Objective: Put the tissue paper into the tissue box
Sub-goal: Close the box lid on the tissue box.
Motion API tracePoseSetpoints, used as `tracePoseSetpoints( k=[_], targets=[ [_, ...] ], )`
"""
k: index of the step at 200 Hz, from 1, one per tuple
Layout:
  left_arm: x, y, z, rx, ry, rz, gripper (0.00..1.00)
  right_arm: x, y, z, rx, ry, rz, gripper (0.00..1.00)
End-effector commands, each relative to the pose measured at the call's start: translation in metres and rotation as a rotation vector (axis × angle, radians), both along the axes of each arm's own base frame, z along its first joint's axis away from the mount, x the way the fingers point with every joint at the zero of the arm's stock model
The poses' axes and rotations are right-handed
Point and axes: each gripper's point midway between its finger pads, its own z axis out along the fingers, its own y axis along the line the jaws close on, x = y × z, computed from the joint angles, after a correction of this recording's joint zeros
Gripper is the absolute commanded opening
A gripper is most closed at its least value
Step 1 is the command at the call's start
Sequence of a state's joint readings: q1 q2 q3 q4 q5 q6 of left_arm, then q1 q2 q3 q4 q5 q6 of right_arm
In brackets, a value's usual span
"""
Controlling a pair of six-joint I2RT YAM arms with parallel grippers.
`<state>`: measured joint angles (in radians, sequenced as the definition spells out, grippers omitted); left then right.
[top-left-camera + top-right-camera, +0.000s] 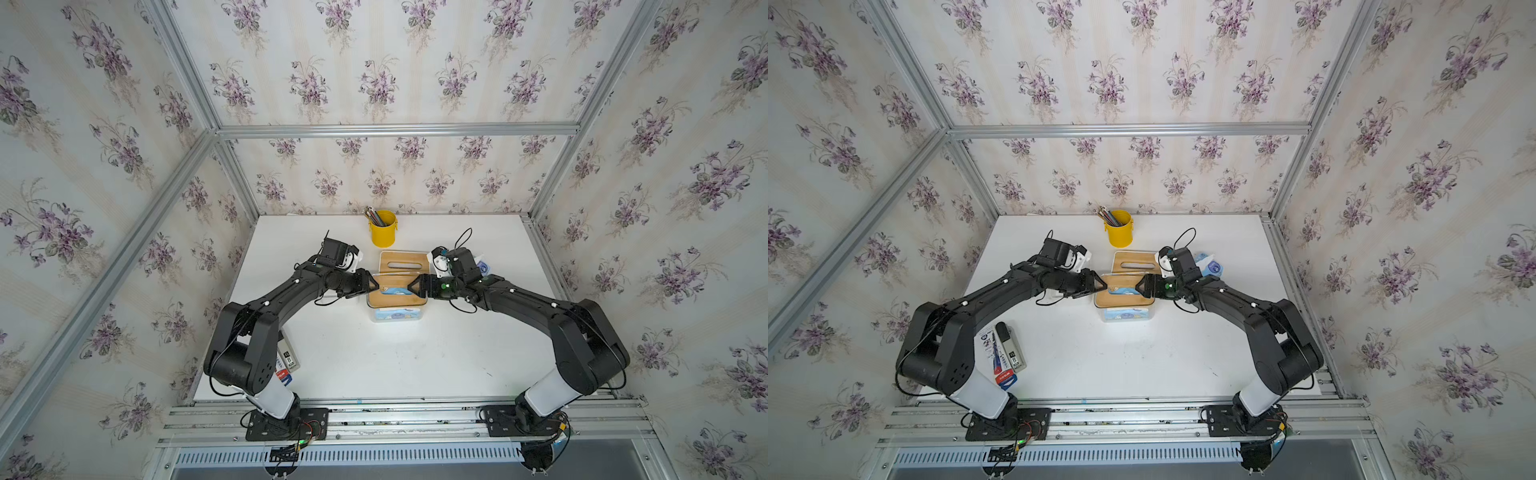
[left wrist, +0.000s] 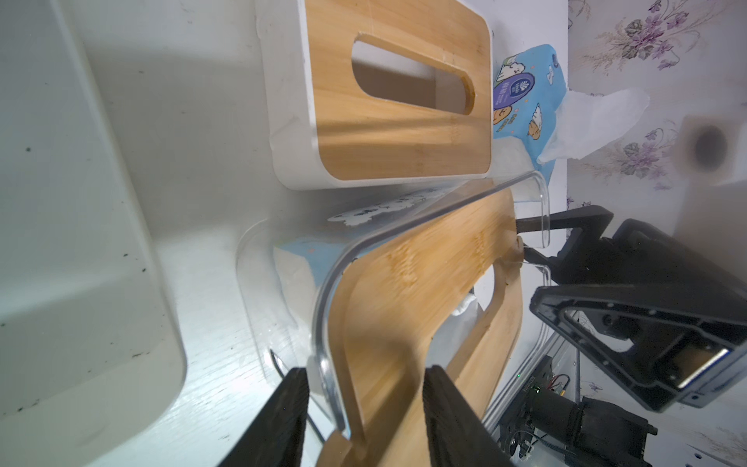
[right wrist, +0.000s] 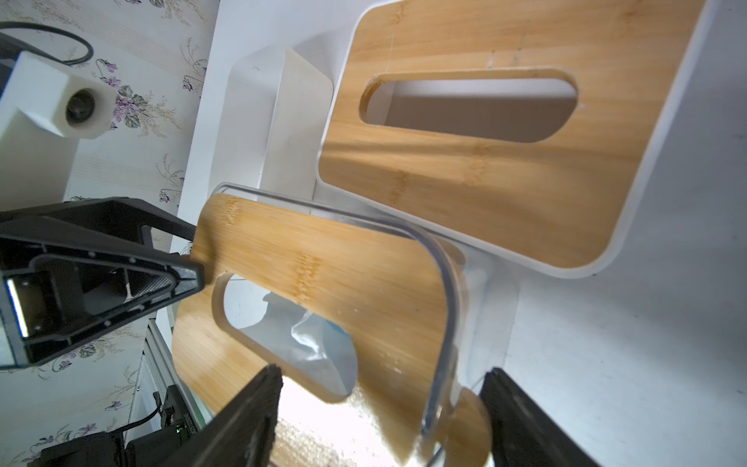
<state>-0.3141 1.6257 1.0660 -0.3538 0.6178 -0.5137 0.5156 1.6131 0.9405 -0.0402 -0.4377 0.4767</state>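
Tissue paper [image 3: 311, 347]: a blue-wrapped pack located inside the clear tissue box [image 3: 450, 303], near the middle of the surface [image 1: 395, 365]. The pack shows through the slot of the bamboo lid [image 1: 395, 302].

The lid covers the box opening. It lies tilted, with one long edge below the clear rim and one end tab beyond the rim.

Surrounding items:
- A white tissue box [image 1: 388, 266] with its own slotted bamboo top stands just behind the clear box.
- A second tissue pack [image 1: 1212, 266], with a sheet pulled out, lies beyond the right arm.
- A yellow cup [image 1: 383, 235] of pencils stands at the far edge.
- Stationery packs [image 1: 1005, 353] lie beside the left arm's base.

Left claw [image 2: 366, 370]: jaws partly open, one finger on each side of the lid's end and the box wall. A gap remains at the lid, and nothing is clamped.

Right claw [image 3: 384, 370]: jaws wide apart, straddling the opposite end tab and rim. Nothing is gripped.
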Motion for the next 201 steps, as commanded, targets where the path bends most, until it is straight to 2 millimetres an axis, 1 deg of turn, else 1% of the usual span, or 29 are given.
tracePoseSetpoints(
  k=[1,59,83,102,127,142,166,168,172,201],
  targets=[
    [-0.002,-0.011,0.005,-0.063,0.006,-0.026,0.49,0.002,0.013,0.018,0.083,-0.034,0.036,0.81],
    [-0.002,-0.013,0.002,-0.084,0.015,-0.021,0.48,-0.001,0.01,0.012,0.066,-0.029,0.033,0.8],
    [-0.002,-0.014,0.0,-0.093,0.026,-0.018,0.46,-0.002,0.011,0.015,0.071,-0.043,0.032,0.8],
    [-0.003,-0.016,0.002,-0.113,0.047,-0.008,0.46,-0.001,0.011,0.018,0.064,-0.062,0.028,0.8],
    [-0.003,-0.017,0.008,-0.131,0.047,0.005,0.49,0.0,0.009,0.019,0.054,-0.074,0.016,0.8],
    [-0.004,-0.013,0.01,-0.11,0.038,0.012,0.51,0.002,0.006,0.017,0.036,-0.08,0.008,0.8],
    [-0.005,-0.006,0.008,-0.06,0.036,0.021,0.55,0.003,0.003,0.014,0.014,-0.082,0.0,0.8],
    [-0.005,-0.005,0.007,-0.055,0.037,0.023,0.58,0.003,0.003,0.014,0.013,-0.083,-0.001,0.8],
    [-0.005,-0.004,0.007,-0.048,0.037,0.024,0.59,0.003,0.003,0.014,0.012,-0.083,-0.002,0.8],
    [-0.009,0.0,0.004,-0.028,0.047,0.027,0.64,0.004,0.002,0.01,0.004,-0.082,-0.003,0.8]
  ],
)
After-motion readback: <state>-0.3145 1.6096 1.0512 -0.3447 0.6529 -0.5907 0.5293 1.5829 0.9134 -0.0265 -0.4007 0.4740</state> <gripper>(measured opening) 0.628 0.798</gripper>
